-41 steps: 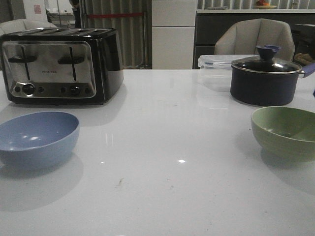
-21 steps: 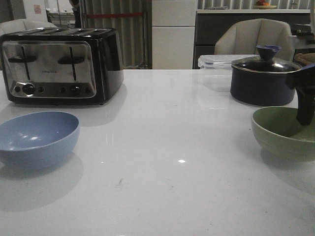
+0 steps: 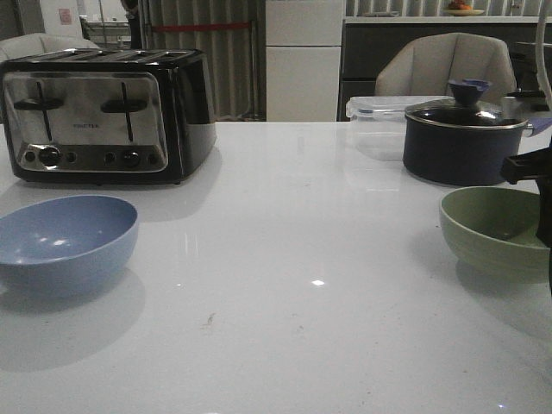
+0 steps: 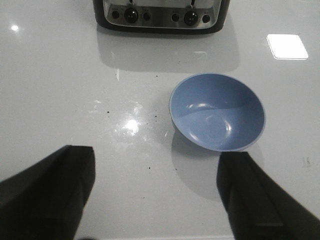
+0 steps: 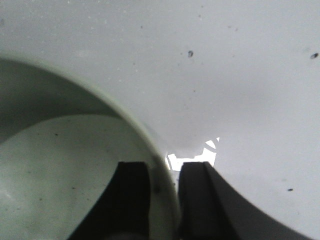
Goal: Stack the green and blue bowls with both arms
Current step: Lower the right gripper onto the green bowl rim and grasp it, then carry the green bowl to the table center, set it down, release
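The dusty blue bowl (image 3: 65, 241) sits upright at the front left of the white table (image 3: 293, 259). In the left wrist view the blue bowl (image 4: 217, 112) lies ahead of my left gripper (image 4: 155, 195), which is open, empty and hovers above the table. The pale green bowl (image 3: 487, 228) sits at the right. My right gripper (image 3: 543, 211) is at the bowl's right rim. In the right wrist view my right gripper (image 5: 165, 197) is closing on the green bowl (image 5: 60, 175), one finger inside the rim and one outside.
A black and chrome toaster (image 3: 103, 112) stands at the back left, behind the blue bowl; it also shows in the left wrist view (image 4: 160, 12). A dark lidded pot (image 3: 461, 142) and a clear plastic container (image 3: 375, 116) stand behind the green bowl. A chair (image 3: 444, 65) is beyond the table.
My right arm has come into view from the right and its fingers have settled over the green bowl's right rim. Both bowls stay where they were.
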You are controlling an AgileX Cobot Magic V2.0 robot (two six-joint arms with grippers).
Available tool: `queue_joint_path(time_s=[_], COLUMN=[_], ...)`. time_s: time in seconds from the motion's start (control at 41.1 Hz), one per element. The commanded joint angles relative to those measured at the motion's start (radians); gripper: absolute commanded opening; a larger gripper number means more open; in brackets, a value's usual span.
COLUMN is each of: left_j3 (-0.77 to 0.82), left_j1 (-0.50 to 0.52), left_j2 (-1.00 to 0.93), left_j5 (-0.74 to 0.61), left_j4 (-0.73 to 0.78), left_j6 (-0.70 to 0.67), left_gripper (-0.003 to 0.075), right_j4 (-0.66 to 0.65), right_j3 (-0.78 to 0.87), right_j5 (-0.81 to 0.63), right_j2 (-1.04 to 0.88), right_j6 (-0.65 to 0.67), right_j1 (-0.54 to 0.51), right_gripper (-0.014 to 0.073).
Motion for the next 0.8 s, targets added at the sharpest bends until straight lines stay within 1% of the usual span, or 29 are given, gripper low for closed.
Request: queue_joint_path(time_s=[0.0,0.122,0.194,0.292,0.413,0.486,0.632,0.705,0.778], left_j3=[-0.031,-0.031,-0.031,-0.031,-0.031,-0.031,-0.031,-0.031,-0.031], left_j1=[0.001,0.001,0.001,0.001,0.001,0.001,0.001,0.001,0.001], left_j2=[0.010,0.010,0.010,0.010,0.010,0.010,0.010,0.010,0.010], left_j5=[-0.074,-0.074,-0.074,-0.074,-0.074,-0.074,-0.074,-0.074,-0.074], left_j4=[-0.013,-0.013,-0.013,-0.013,-0.013,-0.013,-0.013,-0.013,-0.013], left_j6=[-0.005,-0.005,-0.005,-0.005,-0.005,-0.005,-0.005,-0.005,-0.005], left_gripper=[0.0564,0.0564,0.0564,0.0564,0.0564,0.0564,0.0564,0.0564,0.0564], right_j4=[0.004,0.012,0.022,0.043,0.051,0.057,0.106,0.150,0.195], right_j3=[-0.031,-0.031,-0.031,-0.031,-0.034,-0.045,-0.090,-0.105,-0.108], right_j5=[-0.016,-0.015,-0.015,-0.012,0.008,0.032,0.097,0.102,0.077], right_j2=[-0.049,-0.057,-0.070,-0.105,-0.176,-0.213,-0.251,-0.252,-0.245], right_j6=[-0.010,-0.010,-0.010,-0.010,-0.011,-0.011,-0.011,-0.011,-0.011], right_j1=[-0.006,-0.006,-0.005,-0.002,0.029,0.068,0.183,0.244,0.302], right_gripper=[0.0210,0.0134,0.0104,0.0093,0.0092,0.0092,0.0092,0.0092,0.0092])
